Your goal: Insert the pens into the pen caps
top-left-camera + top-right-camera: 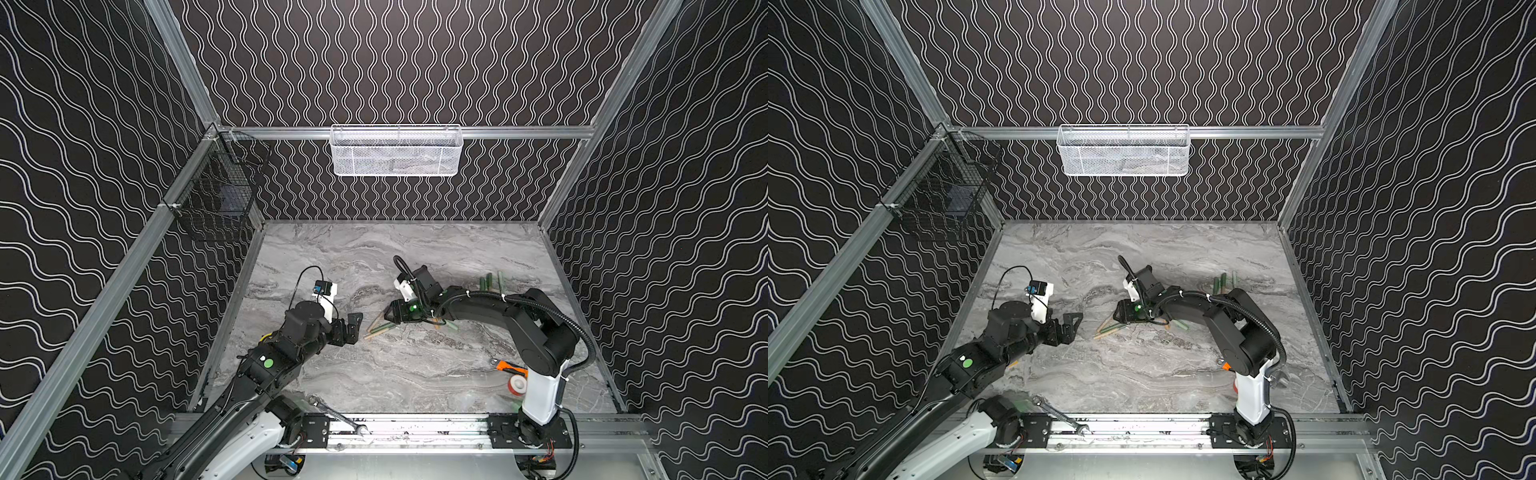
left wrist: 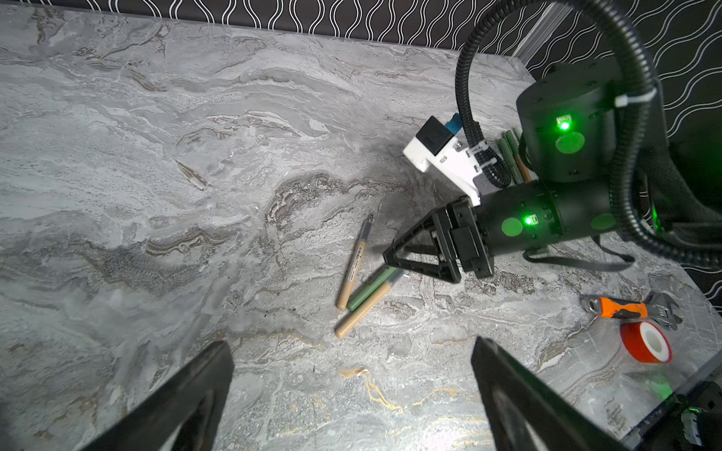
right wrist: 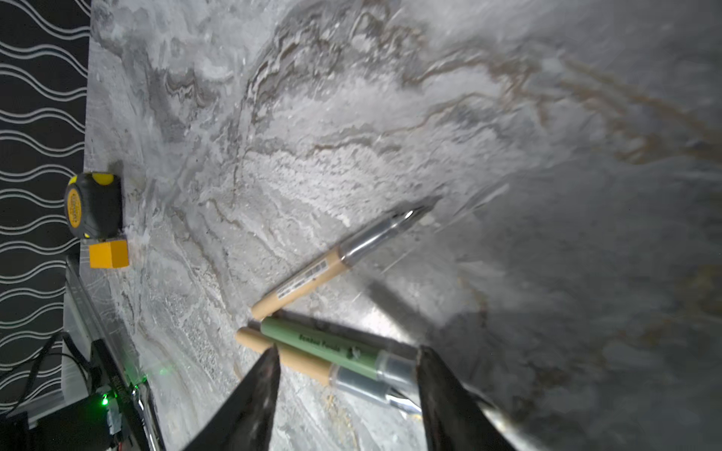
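pens: 3 flat, mid-frame, tips bare.
pen caps: right of centre, apart from pens.
L gripper: wide, empty.
R gripper: half-open astride 2 pens, not gripping.

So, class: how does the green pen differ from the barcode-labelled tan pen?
The green pen has dark lettering; the labelled tan pen has a barcode strip. The green pen lies between the right gripper's jaws; the labelled tan pen lies outside them, angled away. Both are uncapped and lie flat.
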